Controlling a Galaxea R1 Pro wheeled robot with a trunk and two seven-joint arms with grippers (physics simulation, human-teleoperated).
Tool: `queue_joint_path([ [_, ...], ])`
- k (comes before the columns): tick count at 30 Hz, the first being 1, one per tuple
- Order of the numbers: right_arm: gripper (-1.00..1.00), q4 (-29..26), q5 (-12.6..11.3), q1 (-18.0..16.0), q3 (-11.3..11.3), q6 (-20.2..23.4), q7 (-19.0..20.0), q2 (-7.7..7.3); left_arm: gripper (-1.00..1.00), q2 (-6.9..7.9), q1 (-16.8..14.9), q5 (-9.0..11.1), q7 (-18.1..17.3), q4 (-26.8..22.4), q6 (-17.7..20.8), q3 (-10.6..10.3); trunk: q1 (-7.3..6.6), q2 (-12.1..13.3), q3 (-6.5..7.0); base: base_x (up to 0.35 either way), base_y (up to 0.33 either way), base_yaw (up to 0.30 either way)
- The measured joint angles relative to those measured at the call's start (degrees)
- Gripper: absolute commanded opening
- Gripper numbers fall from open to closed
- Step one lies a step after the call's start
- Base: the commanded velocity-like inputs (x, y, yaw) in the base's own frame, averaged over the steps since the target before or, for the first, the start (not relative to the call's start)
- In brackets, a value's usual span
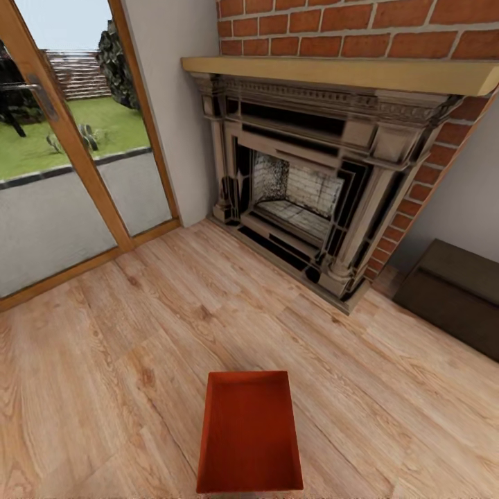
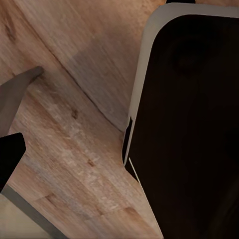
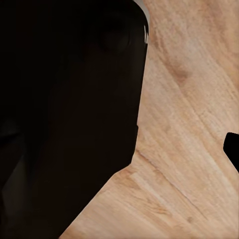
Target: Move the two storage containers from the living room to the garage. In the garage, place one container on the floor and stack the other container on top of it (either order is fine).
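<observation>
One red-orange storage container [image 1: 249,433] sits on the wood-plank floor [image 1: 118,346] at six o'clock; fireplace [image 1: 305,187] at one. Gripper states: cannot tell.

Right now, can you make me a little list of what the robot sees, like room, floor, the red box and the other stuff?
room: living room with a fireplace under a red-brick chimney
floor: light wood planks
red box: one red-orange storage container, open top, empty, on the floor, bottom middle of the head view
left side: wood-framed glass doors, grass outside
right side: dark brown bench
</observation>
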Motion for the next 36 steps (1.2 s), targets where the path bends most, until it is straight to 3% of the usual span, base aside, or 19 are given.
queue_joint_path([
  [36, 1.0, 0.0, -0.08, 0.0, -0.06, 0.08, -0.57, 0.09, 1.0, 0.0, 0.0, 0.0, 0.0, 0.0, -0.01, 0.0, 0.0, 0.0, -3.3, 0.0, 0.0, 0.0],
])
